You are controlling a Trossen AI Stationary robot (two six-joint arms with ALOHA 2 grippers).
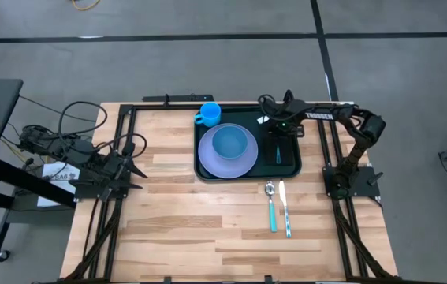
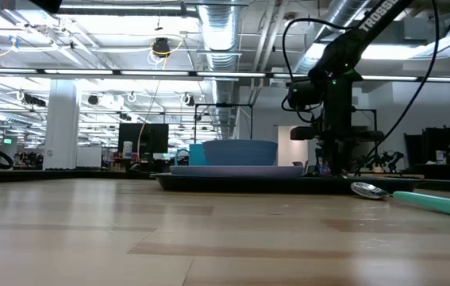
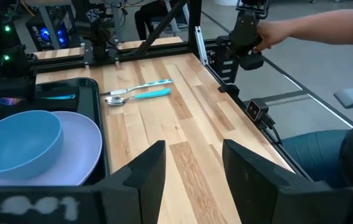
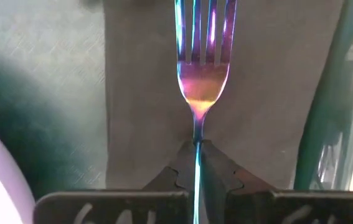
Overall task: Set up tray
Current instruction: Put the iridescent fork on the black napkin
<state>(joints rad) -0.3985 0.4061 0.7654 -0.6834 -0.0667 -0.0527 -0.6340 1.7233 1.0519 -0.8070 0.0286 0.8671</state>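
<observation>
Tray (image 1: 248, 175) on the desk (image 1: 184, 229), at its far middle — holds a lilac plate (image 1: 239, 164) with a blue bowl (image 1: 232, 144), plus a dark napkin (image 4: 263, 93) on the right side. Right end effector (image 4: 196, 163) above that napkin, clamped on a fork (image 4: 202, 68), tines out over the napkin. Blue cup (image 1: 208, 113) at the tray's far rim. Spoon (image 1: 271, 207) and knife (image 1: 284, 207) on the desk just near of the tray. Left end effector (image 3: 192, 165) parked at the desk's left edge — fingers apart, holding nothing.
</observation>
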